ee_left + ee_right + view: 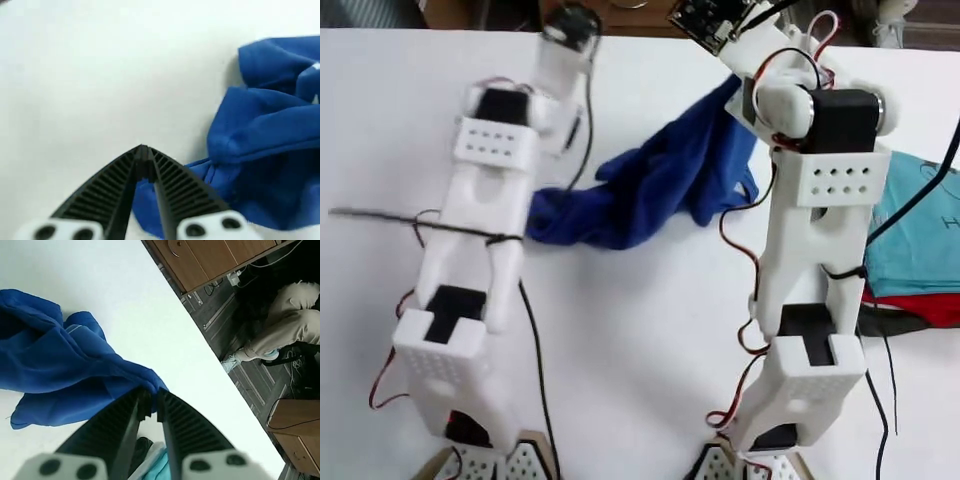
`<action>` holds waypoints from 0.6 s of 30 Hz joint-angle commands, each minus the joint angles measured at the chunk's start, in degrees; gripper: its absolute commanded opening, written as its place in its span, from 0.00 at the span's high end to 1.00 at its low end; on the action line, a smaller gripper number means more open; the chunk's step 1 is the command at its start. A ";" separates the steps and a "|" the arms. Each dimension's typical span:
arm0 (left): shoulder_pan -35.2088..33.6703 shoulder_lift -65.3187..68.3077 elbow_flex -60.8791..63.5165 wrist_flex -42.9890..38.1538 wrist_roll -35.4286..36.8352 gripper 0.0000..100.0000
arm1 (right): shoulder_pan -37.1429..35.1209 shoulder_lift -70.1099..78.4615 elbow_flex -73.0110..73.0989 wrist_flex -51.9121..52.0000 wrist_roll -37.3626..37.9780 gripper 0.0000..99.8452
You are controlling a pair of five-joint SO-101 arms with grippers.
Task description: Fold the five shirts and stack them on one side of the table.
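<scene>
1. High view. The blue shirt lies crumpled and unfolded on the white table, upper centre of frame, between the left arm and the right arm. One corner rises toward the upper right.
   - Store: an open stack rather than a container, at the right edge of the frame. It holds a teal shirt on top, a red shirt under it, and a dark layer lowest.
   - Progress, judged: about three items are folded and stacked. The blue shirt is still to be folded and added. A count of five cannot be confirmed.
2. Left wrist view. The left gripper sits at lower centre with its jaws together and its tips over bare table. The blue shirt fills the right of the frame and runs under the fingers. Whether any cloth is caught between the jaws cannot be told.
3. Right wrist view. The right gripper sits at lower centre, clamped on a corner of the blue shirt. The shirt trails off to the left of the frame over the table. A strip of teal cloth shows at the bottom edge.
</scene>
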 commanded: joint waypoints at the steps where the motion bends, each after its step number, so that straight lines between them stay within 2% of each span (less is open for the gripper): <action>1: -1.32 -0.26 -7.78 10.73 -0.44 0.98 | -1.27 -2.95 -1.85 0.22 -0.26 0.98; 4: 0.44 -0.09 -3.30 12.57 -0.44 0.97 | -1.19 -2.68 -1.85 0.22 -0.09 0.98; 7: 1.93 -0.09 3.56 6.07 -3.96 0.93 | -0.92 -2.68 -1.76 0.22 -0.09 0.98; 11: 2.02 -0.09 11.74 -2.02 -18.11 0.74 | -0.92 -2.68 -1.76 0.22 -0.09 0.98; 13: 1.58 -0.09 14.20 -4.57 -18.55 0.66 | -0.84 -2.68 -1.76 0.22 -0.09 0.98; 16: 0.88 -0.18 16.13 -8.18 -16.88 0.65 | -0.84 -2.68 -1.76 0.22 -0.09 0.98; 18: 1.05 -0.09 17.19 -10.99 -21.10 0.66 | -0.92 -2.68 -1.32 0.22 -0.09 0.98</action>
